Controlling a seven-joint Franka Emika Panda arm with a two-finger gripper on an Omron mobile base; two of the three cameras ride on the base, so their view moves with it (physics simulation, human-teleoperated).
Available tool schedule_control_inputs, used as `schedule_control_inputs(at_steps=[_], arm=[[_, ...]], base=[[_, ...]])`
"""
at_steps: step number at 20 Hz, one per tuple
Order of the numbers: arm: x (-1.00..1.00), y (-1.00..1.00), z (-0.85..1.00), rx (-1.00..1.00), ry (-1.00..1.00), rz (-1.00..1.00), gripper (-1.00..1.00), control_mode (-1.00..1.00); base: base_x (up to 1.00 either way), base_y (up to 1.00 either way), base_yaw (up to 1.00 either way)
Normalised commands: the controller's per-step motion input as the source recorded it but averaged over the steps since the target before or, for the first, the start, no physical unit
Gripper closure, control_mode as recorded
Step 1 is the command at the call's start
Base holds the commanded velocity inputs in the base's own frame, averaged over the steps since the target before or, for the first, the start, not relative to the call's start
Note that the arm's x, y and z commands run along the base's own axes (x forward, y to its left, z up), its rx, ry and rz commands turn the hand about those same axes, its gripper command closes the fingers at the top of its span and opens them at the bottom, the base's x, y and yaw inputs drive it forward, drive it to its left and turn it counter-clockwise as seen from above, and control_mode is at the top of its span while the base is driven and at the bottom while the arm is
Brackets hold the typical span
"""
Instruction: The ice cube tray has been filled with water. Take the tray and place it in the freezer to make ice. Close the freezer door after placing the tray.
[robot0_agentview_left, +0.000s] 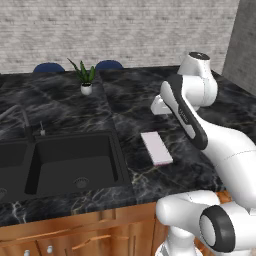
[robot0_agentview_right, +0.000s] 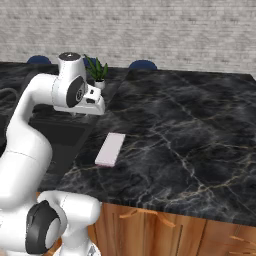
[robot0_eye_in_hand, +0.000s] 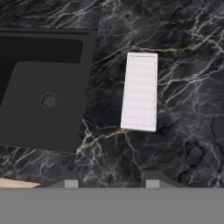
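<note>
While the white arm's tool (robot0_eye_in_hand: 108, 180) hangs above the counter, its two dark tips stand apart, holding nothing; it is open. Thin pale pinkish-white rectangular ice cube tray (robot0_agentview_left: 156, 148) lies flat on the black marble counter (robot0_agentview_right: 190, 130), just right of the black sink basin (robot0_agentview_left: 72, 165), not touching its rim. Bare marble lies on all four sides of the tray, widest to the right. Front counter edge is near the tray's short end, brown wooden cabinets (robot0_agentview_right: 165, 227) below it. Left base view adds a small potted green plant in a white pot (robot0_agentview_left: 86, 79), two blue chair backs (robot0_agentview_left: 109, 64) behind the counter and a dark faucet (robot0_agentview_left: 20, 119). Hand view adds the sink's round drain (robot0_eye_in_hand: 48, 100).
</note>
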Motion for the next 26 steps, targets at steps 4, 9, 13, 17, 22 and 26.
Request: schedule_control_inputs(at_steps=[4, 9, 13, 17, 22, 26], arm=[[-0.21, 0.0, 0.0, 0.0, -0.02, 0.0, -1.0, -1.0], [-0.22, 0.0, -0.03, 0.0, -0.07, 0.0, -1.0, -1.0], [-0.03, 0.0, -0.14, 0.0, -0.12, 0.0, -1.0, -1.0], [0.1, 0.0, -0.28, -0.03, -0.01, 0.0, -1.0, -1.0], [0.34, 0.0, -0.38, -0.15, 0.0, 0.0, -1.0, -1.0], [0.36, 0.0, -0.18, -0.07, 0.01, 0.0, -1.0, -1.0]], base=[[0.0, 0.0, 0.0], [0.0, 0.0, 0.0], [0.0, 0.0, 0.0], [0.0, 0.0, 0.0], [0.0, 0.0, 0.0], [0.0, 0.0, 0.0]])
